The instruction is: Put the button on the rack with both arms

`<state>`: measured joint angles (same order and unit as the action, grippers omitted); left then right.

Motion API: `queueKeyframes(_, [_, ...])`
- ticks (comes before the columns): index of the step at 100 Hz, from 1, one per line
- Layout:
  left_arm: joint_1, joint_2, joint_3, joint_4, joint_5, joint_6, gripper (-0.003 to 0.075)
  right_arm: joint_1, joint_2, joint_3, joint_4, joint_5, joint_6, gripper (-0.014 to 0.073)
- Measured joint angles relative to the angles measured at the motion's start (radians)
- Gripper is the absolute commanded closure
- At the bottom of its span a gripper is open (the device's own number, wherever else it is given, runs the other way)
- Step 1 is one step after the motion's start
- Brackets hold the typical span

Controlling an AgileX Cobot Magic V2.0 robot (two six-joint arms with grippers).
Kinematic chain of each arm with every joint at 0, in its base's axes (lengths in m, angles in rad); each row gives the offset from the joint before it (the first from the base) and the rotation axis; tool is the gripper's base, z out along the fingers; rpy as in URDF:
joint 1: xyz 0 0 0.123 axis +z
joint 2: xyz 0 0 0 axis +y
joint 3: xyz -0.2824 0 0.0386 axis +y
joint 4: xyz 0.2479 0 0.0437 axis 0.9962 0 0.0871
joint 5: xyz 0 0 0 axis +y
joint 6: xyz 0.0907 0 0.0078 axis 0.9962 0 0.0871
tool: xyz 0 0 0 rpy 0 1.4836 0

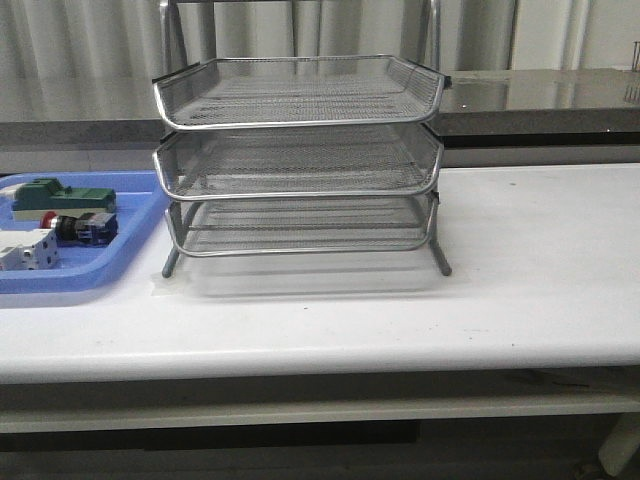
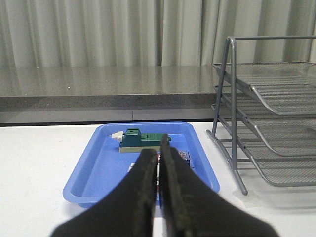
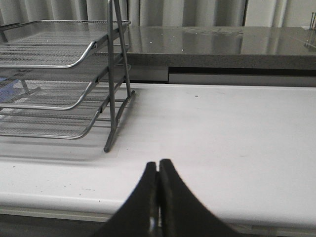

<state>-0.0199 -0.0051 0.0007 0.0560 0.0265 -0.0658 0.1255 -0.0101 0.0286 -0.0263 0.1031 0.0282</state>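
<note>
The button [image 1: 82, 228], with red head, black body and blue rear block, lies in the blue tray [image 1: 125, 262] at the table's left. In the left wrist view only its blue end [image 2: 184, 156] shows beside the fingers. The three-tier wire rack [image 1: 300, 160] stands mid-table; it also shows in the left wrist view [image 2: 266, 123] and the right wrist view [image 3: 54, 84]. My left gripper [image 2: 158, 150] is shut and empty, short of the tray. My right gripper [image 3: 158, 164] is shut and empty over the table's front edge, right of the rack. Neither arm shows in the front view.
A green block component [image 1: 60, 195] and a white boxy component [image 1: 28, 250] share the blue tray with the button. A grey counter [image 1: 540, 95] runs behind the table. Bare white tabletop [image 1: 540, 250] lies to the right of the rack.
</note>
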Motion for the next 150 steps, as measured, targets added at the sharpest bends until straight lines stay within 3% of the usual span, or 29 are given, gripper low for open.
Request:
queueKeyframes(41, [0.000, 0.000, 0.000, 0.000, 0.000, 0.000, 0.0716, 0.000, 0.000, -0.054, 0.000, -0.056, 0.000, 0.0651])
queueKeyframes(63, [0.000, 0.000, 0.000, 0.000, 0.000, 0.000, 0.0716, 0.000, 0.069, -0.239, 0.012, 0.145, 0.000, 0.0651])
queueKeyframes(98, [0.000, 0.000, 0.000, 0.000, 0.000, 0.000, 0.0716, 0.000, 0.435, -0.565, 0.144, 0.534, 0.000, 0.0651])
queueKeyframes(126, [0.000, 0.000, 0.000, 0.000, 0.000, 0.000, 0.0716, 0.000, 0.636, -0.626, 0.243, 0.552, 0.000, 0.0645])
queueKeyframes(138, [0.000, 0.000, 0.000, 0.000, 0.000, 0.000, 0.0716, 0.000, 0.690, -0.626, 0.294, 0.540, 0.002, 0.0574])
queueKeyframes(150, [0.000, 0.000, 0.000, 0.000, 0.000, 0.000, 0.0716, 0.000, 0.732, -0.626, 0.391, 0.529, 0.002, 0.0396])
